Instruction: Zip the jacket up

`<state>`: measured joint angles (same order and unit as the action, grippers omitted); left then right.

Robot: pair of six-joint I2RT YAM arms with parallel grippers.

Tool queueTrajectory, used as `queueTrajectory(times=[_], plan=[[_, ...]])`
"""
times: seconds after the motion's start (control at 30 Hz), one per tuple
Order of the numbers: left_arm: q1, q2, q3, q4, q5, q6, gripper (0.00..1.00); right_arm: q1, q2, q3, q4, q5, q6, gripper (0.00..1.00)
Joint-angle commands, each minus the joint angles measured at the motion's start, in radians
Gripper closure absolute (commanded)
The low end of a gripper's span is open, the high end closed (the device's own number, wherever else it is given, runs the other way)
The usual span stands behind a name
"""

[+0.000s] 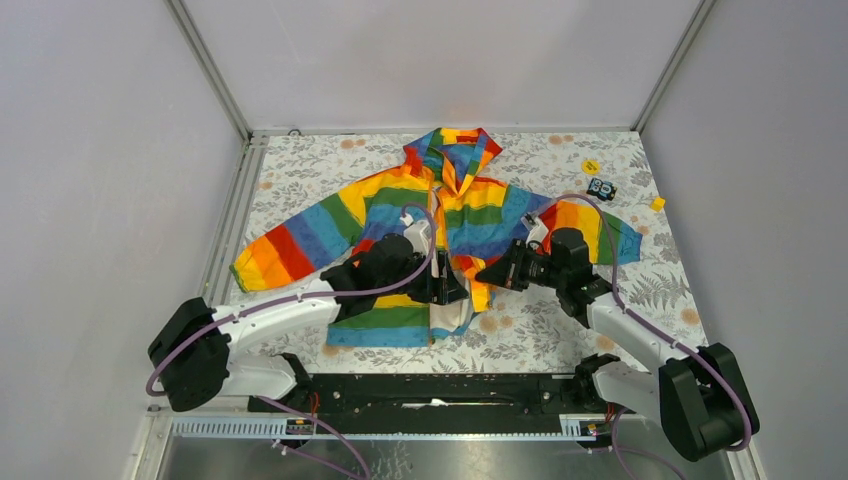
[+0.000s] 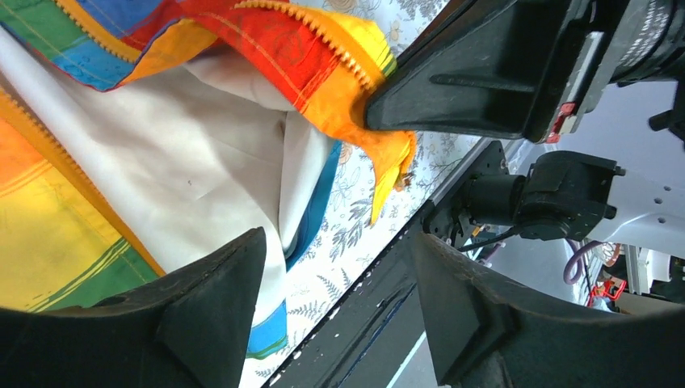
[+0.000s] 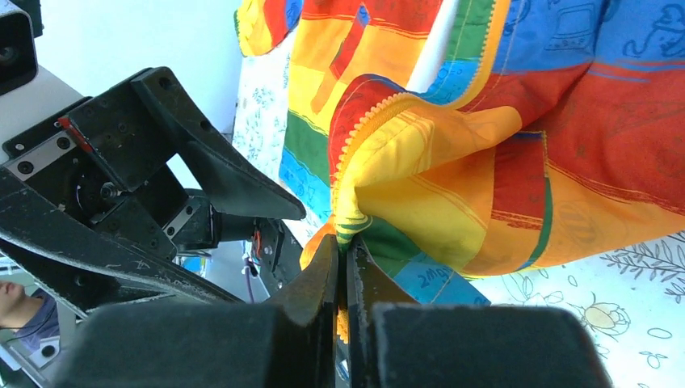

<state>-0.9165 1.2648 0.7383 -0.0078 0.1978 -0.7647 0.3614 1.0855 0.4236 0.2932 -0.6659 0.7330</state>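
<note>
The rainbow-striped jacket [image 1: 470,215] lies on its back on the floral table, hood at the far side, front open at the lower half with white lining [image 2: 202,174] showing. My right gripper [image 1: 487,272] is shut on the jacket's right front edge near the orange zipper teeth [image 3: 355,145] and lifts the bunched cloth [image 3: 436,186]. My left gripper [image 1: 447,290] is open and empty over the lower hem, its fingers [image 2: 218,307] either side of the lining's edge and table edge. The right gripper's finger also shows in the left wrist view [image 2: 476,81].
A small black object [image 1: 601,188], a yellow disc [image 1: 590,166] and a yellow cube [image 1: 657,203] lie at the far right of the floral table cloth [image 1: 560,330]. A black rail [image 1: 440,390] runs along the near edge. Grey walls enclose the table.
</note>
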Motion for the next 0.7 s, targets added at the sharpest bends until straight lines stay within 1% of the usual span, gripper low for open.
queueTrajectory(times=[0.0,0.07,0.2,0.27,0.33,0.4,0.5,0.57,0.6,0.67], plan=[[0.014,-0.011,0.034,-0.04,-0.014,0.022,0.29,-0.006,-0.037,0.05,-0.035,0.068,-0.047,1.0],[0.037,-0.003,0.048,-0.092,-0.04,0.024,0.33,-0.006,-0.068,0.069,-0.117,0.16,-0.076,1.0],[0.077,0.04,0.103,-0.24,-0.073,0.055,0.35,-0.007,-0.176,0.111,-0.398,0.502,-0.136,1.0],[0.078,0.065,0.127,-0.303,-0.102,0.067,0.35,-0.007,-0.229,0.115,-0.446,0.587,-0.155,1.0],[0.077,0.099,0.155,-0.363,-0.116,0.078,0.39,-0.007,-0.26,0.113,-0.454,0.585,-0.17,1.0],[0.077,0.138,0.174,-0.407,-0.125,0.085,0.43,-0.006,-0.273,0.1,-0.438,0.548,-0.173,1.0],[0.077,0.23,0.22,-0.478,-0.1,0.093,0.48,-0.007,-0.284,0.075,-0.394,0.494,-0.169,1.0],[0.071,0.293,0.265,-0.542,-0.099,0.088,0.48,-0.007,-0.285,0.07,-0.386,0.487,-0.169,1.0],[0.067,0.319,0.287,-0.569,-0.103,0.088,0.45,-0.007,-0.287,0.071,-0.386,0.486,-0.173,1.0],[0.061,0.348,0.32,-0.607,-0.108,0.087,0.43,-0.006,-0.291,0.074,-0.386,0.479,-0.185,1.0]])
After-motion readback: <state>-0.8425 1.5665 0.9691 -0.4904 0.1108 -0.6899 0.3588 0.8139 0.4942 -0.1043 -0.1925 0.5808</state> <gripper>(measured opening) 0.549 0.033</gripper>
